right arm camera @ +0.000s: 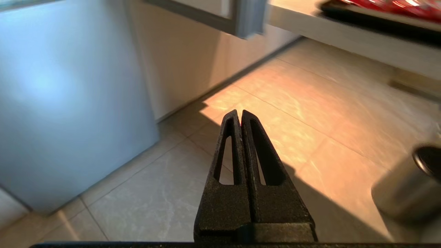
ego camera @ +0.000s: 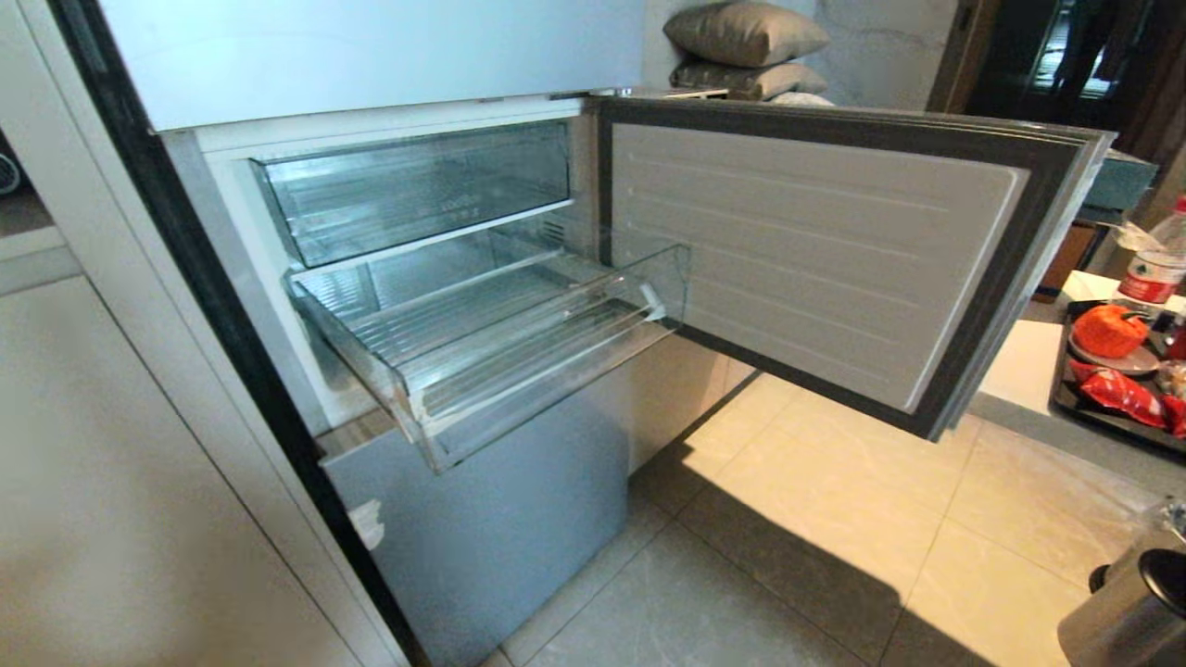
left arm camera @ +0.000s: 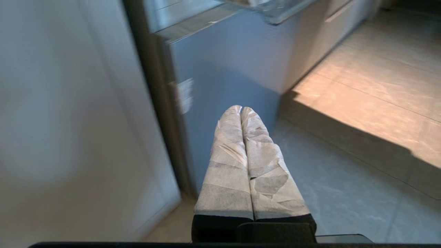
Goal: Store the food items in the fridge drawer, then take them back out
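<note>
Drawer pulled out, nothing in it; fruit on tray. Left gripper, right gripper pinched closed, holding nothing. Next up, guessing: grab fruit.

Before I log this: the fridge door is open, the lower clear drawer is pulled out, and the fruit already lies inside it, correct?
Not quite. The head view shows the door open and the drawer pulled out, but it holds nothing; an orange fruit sits on the tray.

White counter — black tray, bottle
</note>
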You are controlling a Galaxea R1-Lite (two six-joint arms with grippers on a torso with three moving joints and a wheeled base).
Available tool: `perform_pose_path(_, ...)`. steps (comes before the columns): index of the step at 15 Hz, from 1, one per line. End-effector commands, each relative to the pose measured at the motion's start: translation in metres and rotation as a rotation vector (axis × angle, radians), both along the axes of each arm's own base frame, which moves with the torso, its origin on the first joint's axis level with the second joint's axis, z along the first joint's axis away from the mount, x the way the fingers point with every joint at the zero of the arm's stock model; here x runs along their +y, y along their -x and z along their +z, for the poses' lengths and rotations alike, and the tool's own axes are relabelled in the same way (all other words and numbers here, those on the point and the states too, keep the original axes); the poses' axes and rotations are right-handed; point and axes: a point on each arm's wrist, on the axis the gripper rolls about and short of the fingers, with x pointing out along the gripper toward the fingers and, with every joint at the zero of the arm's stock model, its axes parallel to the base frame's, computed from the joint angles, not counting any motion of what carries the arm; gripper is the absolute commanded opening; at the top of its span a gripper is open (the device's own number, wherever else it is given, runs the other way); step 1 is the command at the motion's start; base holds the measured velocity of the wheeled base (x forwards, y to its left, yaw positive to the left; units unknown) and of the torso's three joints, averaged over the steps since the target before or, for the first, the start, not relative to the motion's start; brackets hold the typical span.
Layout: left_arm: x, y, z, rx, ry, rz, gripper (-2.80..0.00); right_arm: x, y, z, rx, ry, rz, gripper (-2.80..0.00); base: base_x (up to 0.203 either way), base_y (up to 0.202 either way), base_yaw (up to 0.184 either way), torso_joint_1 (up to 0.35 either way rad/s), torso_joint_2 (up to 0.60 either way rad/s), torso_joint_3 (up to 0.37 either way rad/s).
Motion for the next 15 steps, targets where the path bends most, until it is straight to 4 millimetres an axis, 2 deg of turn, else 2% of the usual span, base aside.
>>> perform_pose_path(1, 0.0000, 0.0000, 0.0000, 0.000, 0.000, 0.001, -2.80, 0.0000, -0.0001, 0.0001, 0.000, -0.020, 0.001, -2.80, 0.001, -0.005, -0.085, 0.002, 0.00, 0.006)
perform_pose_path(15, 0.0000, 0.0000, 0.0000, 0.000, 0.001, 0.001, -2.80, -0.0001, -0.0001, 0.0003, -0.002, -0.042, -0.004, -2.80, 0.000, 0.000, 0.000, 0.000, 0.00, 0.000)
